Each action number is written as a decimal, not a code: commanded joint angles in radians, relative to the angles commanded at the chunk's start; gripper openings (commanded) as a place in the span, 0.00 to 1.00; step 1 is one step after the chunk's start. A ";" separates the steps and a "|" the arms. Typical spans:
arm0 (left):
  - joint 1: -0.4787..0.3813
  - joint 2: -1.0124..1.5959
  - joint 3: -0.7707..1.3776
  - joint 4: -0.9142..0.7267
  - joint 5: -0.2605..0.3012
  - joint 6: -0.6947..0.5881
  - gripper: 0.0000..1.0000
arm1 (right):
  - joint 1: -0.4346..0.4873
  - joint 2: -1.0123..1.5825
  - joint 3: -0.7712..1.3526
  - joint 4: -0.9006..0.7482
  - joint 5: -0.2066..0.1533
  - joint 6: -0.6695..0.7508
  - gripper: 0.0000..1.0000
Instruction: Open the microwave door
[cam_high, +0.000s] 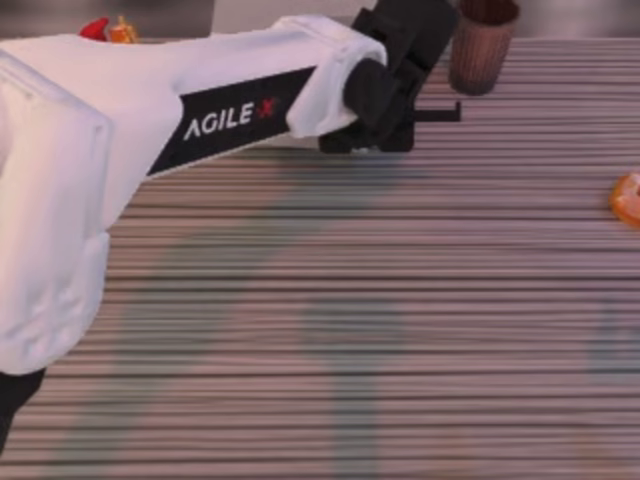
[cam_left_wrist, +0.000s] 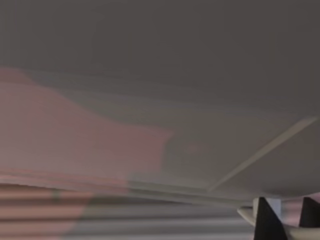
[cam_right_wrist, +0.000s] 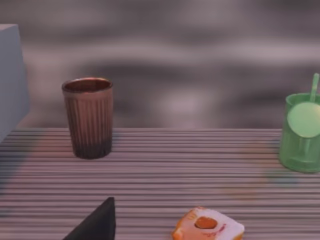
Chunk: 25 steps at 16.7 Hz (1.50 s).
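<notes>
My left arm stretches from the top view's left side across to the far middle of the tabletop, its black left tool pointing toward the right just beside the brown ribbed cup; I cannot tell whether its fingers are spread or closed. The microwave sits at the far edge, mostly hidden under the arm; in the left wrist view the microwave door fills nearly the whole picture as a flat grey surface very close to the camera. The right tool shows only as a dark tip in its own wrist view, so its state cannot be told. The tabletop is striped planking. An orange-and-white food item lies near the right edge, a green cup stands farther right, and the near half lies open.
</notes>
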 joint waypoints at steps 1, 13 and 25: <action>0.000 0.000 0.000 0.000 0.000 0.000 0.00 | 0.000 0.000 0.000 0.000 0.000 0.000 1.00; 0.004 -0.049 -0.084 0.054 0.035 0.053 0.00 | 0.000 0.000 0.000 0.000 0.000 0.000 1.00; 0.006 -0.057 -0.097 0.062 0.040 0.061 0.00 | 0.000 0.000 0.000 0.000 0.000 0.000 1.00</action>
